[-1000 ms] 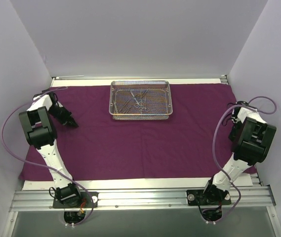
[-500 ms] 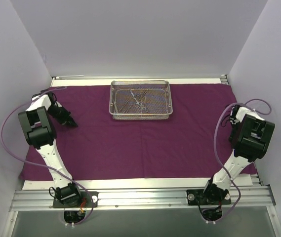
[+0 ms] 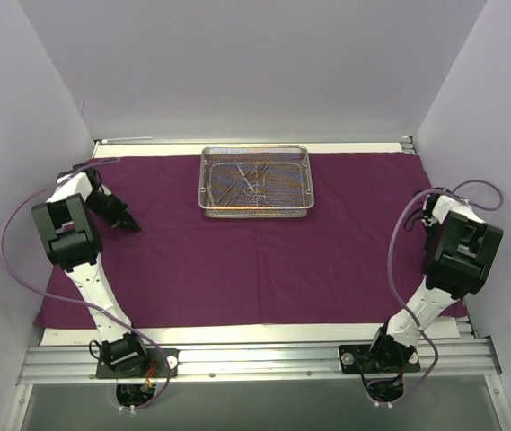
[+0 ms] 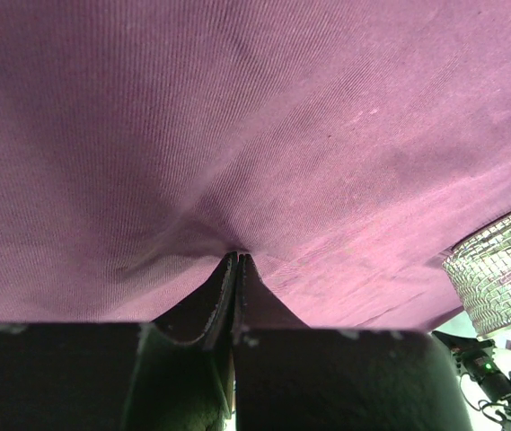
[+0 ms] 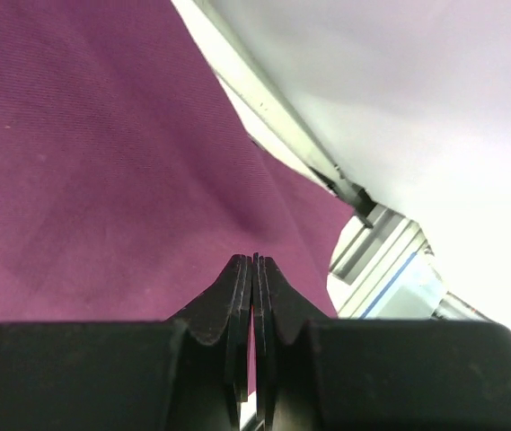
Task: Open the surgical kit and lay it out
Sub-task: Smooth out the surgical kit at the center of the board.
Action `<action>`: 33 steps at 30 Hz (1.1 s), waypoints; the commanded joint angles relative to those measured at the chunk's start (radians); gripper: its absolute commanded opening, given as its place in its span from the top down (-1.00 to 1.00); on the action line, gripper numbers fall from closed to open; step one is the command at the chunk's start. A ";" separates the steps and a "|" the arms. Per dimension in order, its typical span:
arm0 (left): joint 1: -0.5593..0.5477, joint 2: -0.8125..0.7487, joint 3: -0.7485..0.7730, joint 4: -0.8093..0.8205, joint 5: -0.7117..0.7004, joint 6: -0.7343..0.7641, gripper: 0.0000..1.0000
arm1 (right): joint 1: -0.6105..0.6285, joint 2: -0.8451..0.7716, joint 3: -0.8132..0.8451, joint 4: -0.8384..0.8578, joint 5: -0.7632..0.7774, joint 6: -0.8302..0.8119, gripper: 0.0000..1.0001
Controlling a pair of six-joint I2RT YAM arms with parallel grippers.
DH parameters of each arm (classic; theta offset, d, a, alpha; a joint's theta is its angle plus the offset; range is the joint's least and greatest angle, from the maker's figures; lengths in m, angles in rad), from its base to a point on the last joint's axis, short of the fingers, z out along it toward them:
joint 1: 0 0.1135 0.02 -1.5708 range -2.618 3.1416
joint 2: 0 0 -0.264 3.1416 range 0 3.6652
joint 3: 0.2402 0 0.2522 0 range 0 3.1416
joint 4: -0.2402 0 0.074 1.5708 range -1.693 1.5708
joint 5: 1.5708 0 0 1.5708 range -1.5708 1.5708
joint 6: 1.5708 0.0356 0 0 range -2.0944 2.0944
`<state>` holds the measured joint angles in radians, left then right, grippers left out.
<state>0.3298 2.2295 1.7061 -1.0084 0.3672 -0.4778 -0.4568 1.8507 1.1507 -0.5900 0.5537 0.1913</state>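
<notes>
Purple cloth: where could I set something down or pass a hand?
Bare cloth stretches between the left arm and right arm, nearer than the tray. Smaller patches flank the tray. Crowded: inside the tray, among its tools.

No readable text, label, brand or number anywhere (in any view).

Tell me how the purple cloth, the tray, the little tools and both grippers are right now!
cloth: unfolded, spread out flat
tray: upright on the cloth, far middle
instruments: lying in the tray, not laid out yet
left gripper: shut, pinching a pucker of cloth
right gripper: shut near the cloth's right edge; pinch unclear
</notes>
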 commanded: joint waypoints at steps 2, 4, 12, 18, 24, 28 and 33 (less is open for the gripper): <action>0.006 -0.010 0.009 0.021 0.012 0.007 0.94 | 0.009 -0.038 0.003 0.002 0.032 -0.064 1.00; 0.006 -0.004 0.013 0.016 0.015 0.007 0.94 | 0.023 0.007 0.006 0.025 -0.035 -0.082 1.00; 0.009 -0.001 0.038 0.001 0.012 0.011 0.94 | 0.214 0.108 -0.006 0.021 -0.147 -0.049 1.00; 0.009 0.004 0.026 0.008 0.010 0.013 0.94 | 0.257 0.087 -0.017 0.016 -0.230 -0.055 1.00; 0.009 0.007 0.032 0.010 0.010 0.008 0.94 | 0.251 0.030 -0.011 0.019 -0.183 -0.081 1.00; 0.009 0.009 0.038 0.010 0.012 0.008 0.94 | 0.198 -0.025 0.036 0.016 -0.060 -0.067 1.00; 0.009 0.004 0.030 0.013 0.015 0.010 0.94 | 0.141 -0.041 0.063 0.018 0.040 -0.085 1.00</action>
<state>0.3309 2.2295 1.7065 -1.0088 0.3676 -0.4774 -0.2855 1.8641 1.1820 -0.5484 0.4911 0.1036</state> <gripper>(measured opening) 0.033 0.026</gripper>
